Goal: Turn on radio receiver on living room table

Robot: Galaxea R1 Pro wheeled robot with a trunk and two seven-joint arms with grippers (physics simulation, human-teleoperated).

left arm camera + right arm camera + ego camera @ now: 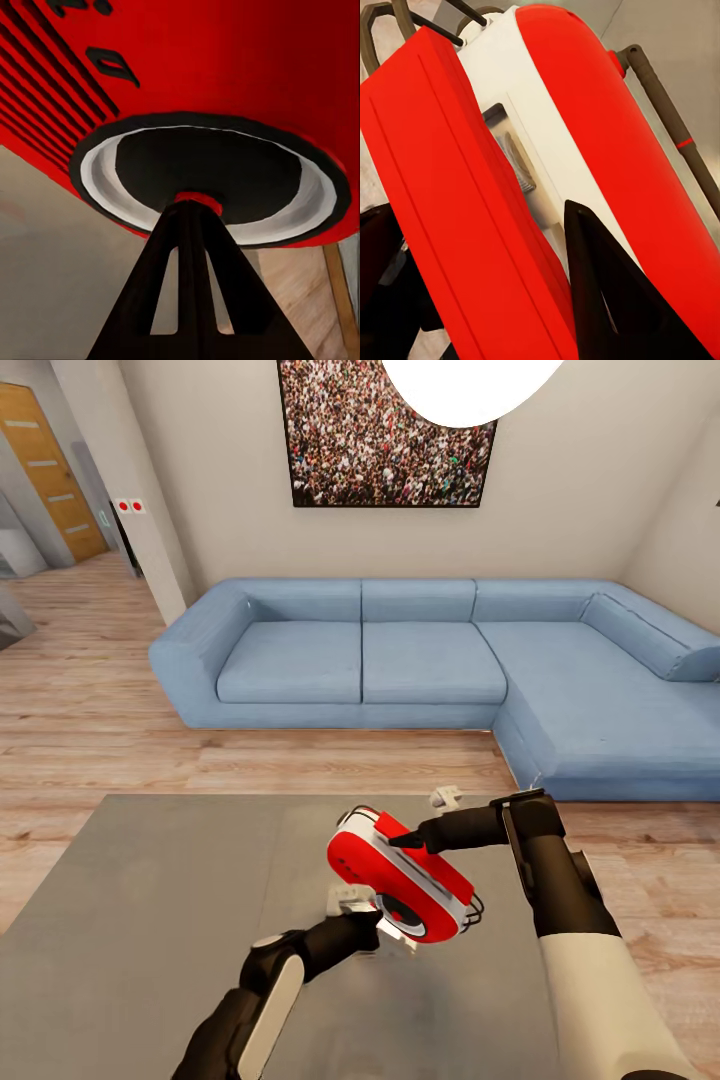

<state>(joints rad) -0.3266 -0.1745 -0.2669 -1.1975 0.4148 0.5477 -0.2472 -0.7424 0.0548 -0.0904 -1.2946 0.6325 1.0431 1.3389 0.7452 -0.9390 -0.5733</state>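
Above the grey table (150, 920) before the blue sofa (420, 660), red radio (400, 872) held tilted, right gripper (405, 841) clenched on its edge for steadying, left gripper (368, 926) closed, pressing the dial (210, 176).

One radio receiver (402, 873), one table (150, 920), two hands.

A long blue L-shaped sofa (440, 670) runs across the middle of the frame, its corner arm reaching down the right side. Above it, at the top centre, a framed crowd picture (385, 435) hangs on the pale wall (580, 500). Light wood plank floor (90, 710) spreads around. A wooden door (50, 470) stands at upper left, and a bright white lamp (470, 388) overlaps the picture's top edge.
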